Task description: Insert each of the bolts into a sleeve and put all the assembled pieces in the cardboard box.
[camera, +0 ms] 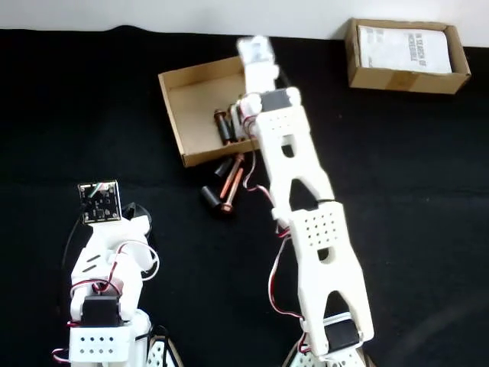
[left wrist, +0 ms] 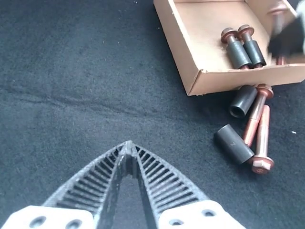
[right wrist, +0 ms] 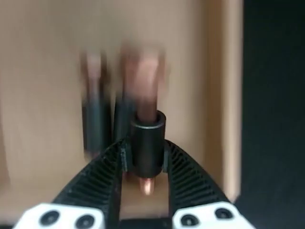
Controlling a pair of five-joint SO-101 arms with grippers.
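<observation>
OK, right gripper (right wrist: pixel 145 155) clamped across sleeve (right wrist: pixel 147 138), bolt (right wrist: pixel 148 185) through it, over the box (right wrist: pixel 224 95) near one wall. Axis runs parallel to two pieces (left wrist: pixel 244 45) lying inside; bolt tip pokes out wrist-side. Left gripper (left wrist: pixel 127 149) closed on nothing, over bare cloth (left wrist: pixel 71 71). Two sleeves (left wrist: pixel 244 99), two bolts (left wrist: pixel 257 114) loose just outside the box's near wall.

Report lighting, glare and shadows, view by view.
High view: even light, the outstretched arm and the paper in the far box glaring against the black cloth, no hard shadows. Left wrist view: dull sheen on the loose bolts beside the box. Right wrist view: box floor evenly lit, a glint on the bolt tip poking from the sleeve in the right tool.
</observation>
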